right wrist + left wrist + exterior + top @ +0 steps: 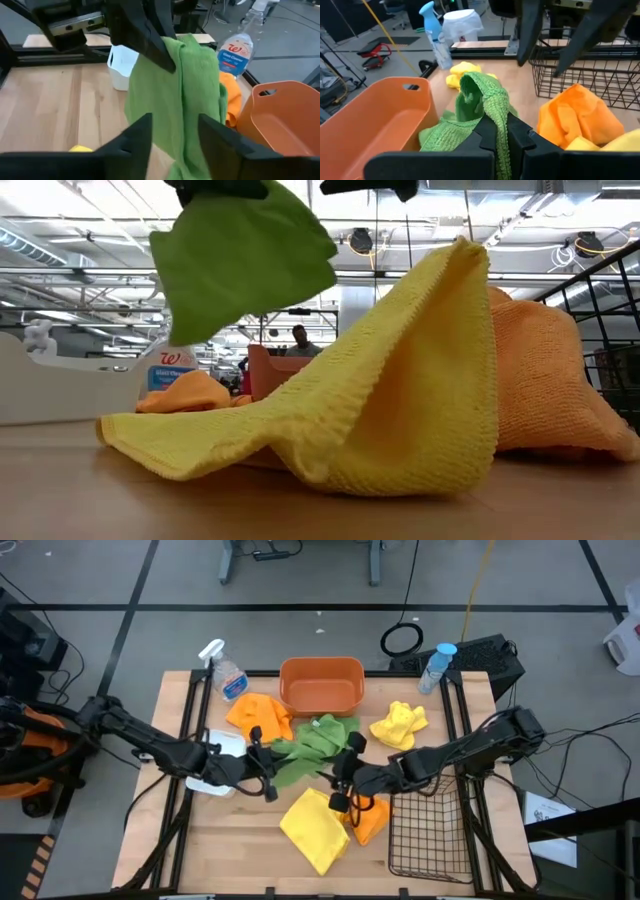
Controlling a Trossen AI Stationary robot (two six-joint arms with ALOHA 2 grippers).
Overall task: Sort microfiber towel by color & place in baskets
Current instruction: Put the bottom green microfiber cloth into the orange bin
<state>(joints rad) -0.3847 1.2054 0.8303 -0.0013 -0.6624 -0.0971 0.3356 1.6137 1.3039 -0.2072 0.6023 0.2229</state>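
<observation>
The left gripper is closed tight on a green towel, which is pinched between its two fingers and held clear of the counter. In the low view the towel is seen hanging in the air. The right gripper is seen with its fingers parted on either side of the same towel; no grip by it can be made out, so the cloth is judged to be carried by the left arm alone.

From the held towel, the orange tub lies just beyond, toward the far edge of the counter, and its rim is seen right beside the green cloth in the left wrist view. The black wire basket sits to the right, next to the right arm, and the white bin lies under the left arm. The towel's long axis runs downward from the pinch, so it is likely to fall straight when released.

Other towels are left on the counter: a yellow towel in front, an orange towel touching it, a second orange towel and a second yellow towel near the tub. Which container is meant for green cannot be told.
</observation>
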